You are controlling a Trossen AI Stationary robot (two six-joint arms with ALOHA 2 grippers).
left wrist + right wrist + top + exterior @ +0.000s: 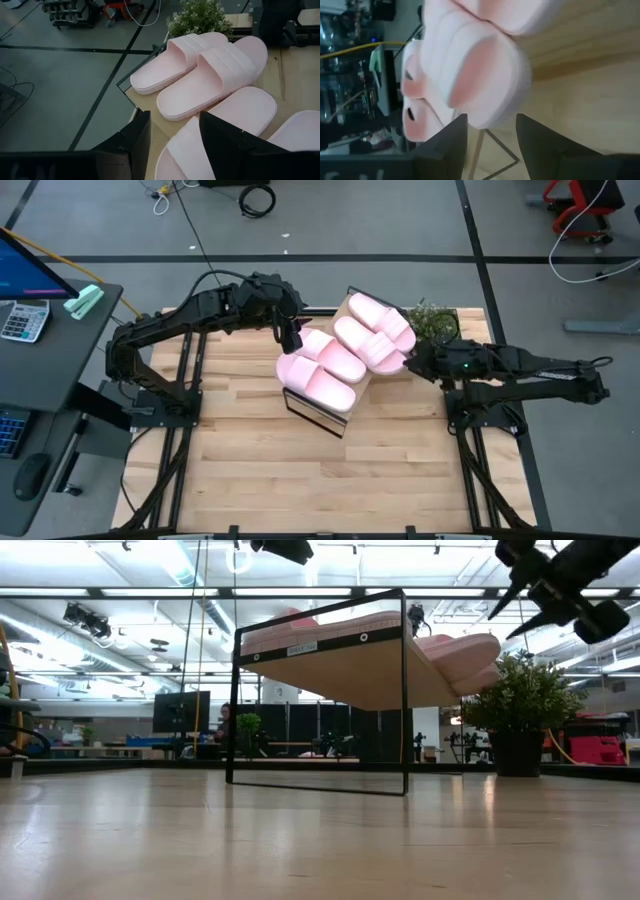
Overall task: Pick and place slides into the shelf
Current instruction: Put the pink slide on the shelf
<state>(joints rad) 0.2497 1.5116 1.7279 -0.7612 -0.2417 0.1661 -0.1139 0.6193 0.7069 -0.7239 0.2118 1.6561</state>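
Four pale pink foam slides [345,355], each with one wide strap and a thick rounded sole, are seen lying on the light wood board top of the small shelf [312,409] with its thin black wire frame. The shelf is stood near the middle of the butcher-block tabletop [300,470], towards its far edge. Two slides are laid side by side at the far end of the board, next to a small green potted plant [432,321]; the other two are laid side by side at the near end. From the low view, the board is seen from beneath, with the soles showing above its edge.

The left gripper [289,332] is held above the strap end of one near slide, its two dark fingers [136,137] spread apart with nothing gripped between them; in the left wrist view the slide is seen just below and between them. The right gripper [413,362] is positioned just beside the rounded end of the far pair, its fingers [451,135] likewise parted and holding nothing. Whether either gripper touches a slide cannot be told.
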